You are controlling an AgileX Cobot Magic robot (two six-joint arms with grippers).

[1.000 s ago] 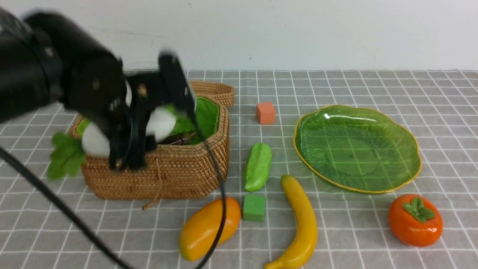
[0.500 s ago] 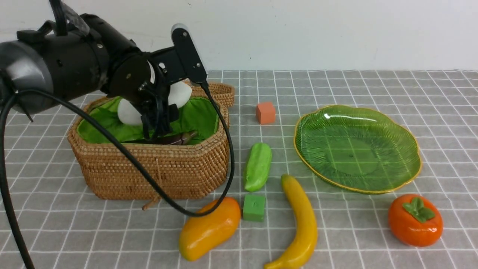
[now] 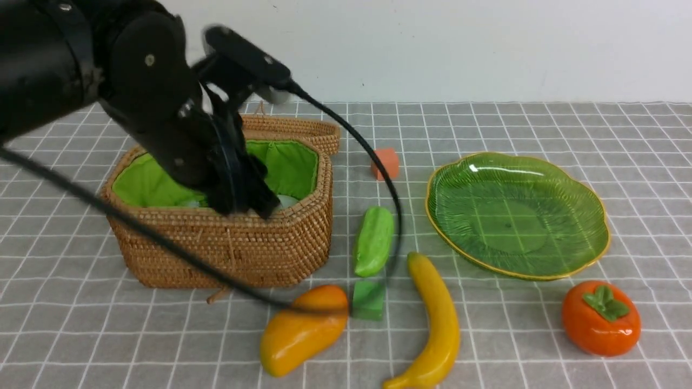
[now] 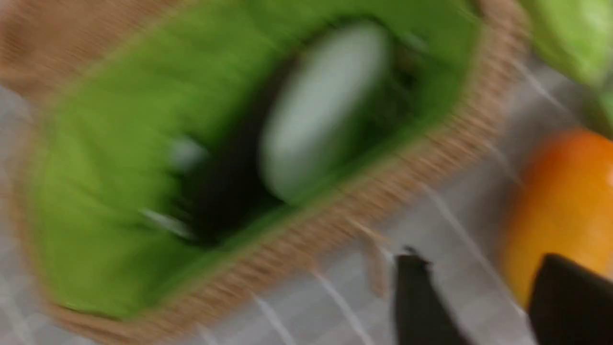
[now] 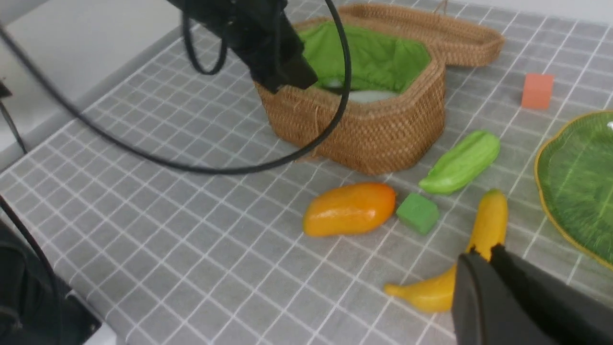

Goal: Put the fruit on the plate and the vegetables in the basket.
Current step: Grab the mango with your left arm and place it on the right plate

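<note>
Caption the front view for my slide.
Banana, mango and persimmon lie on the table, off the green plate.

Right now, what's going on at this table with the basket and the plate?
The left gripper, holding nothing, hovers by the wicker basket, where the radish and eggplant lie. The cucumber is still out. The mango, banana and persimmon await the glass plate.

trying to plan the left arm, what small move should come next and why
Probably move the left tool toward the cucumber: the radish and eggplant lie in the basket, while the cucumber sits outside, just beside it.
</note>
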